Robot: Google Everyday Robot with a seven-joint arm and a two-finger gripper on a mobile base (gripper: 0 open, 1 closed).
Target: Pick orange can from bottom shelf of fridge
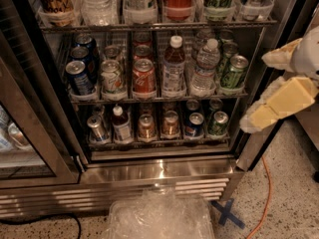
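The fridge stands open in front of me. On its bottom shelf, two orange cans stand side by side in the middle lanes, with more behind them. My gripper hangs at the right, outside the fridge beside its right door post, level with the middle and bottom shelves. Its cream fingers are spread apart and hold nothing. It is well to the right of the orange cans and touches none of them.
A silver can, a small bottle, a blue can and a green can share the bottom shelf. The shelf above holds a red can and bottles. Crumpled plastic wrap and an orange cable lie on the floor.
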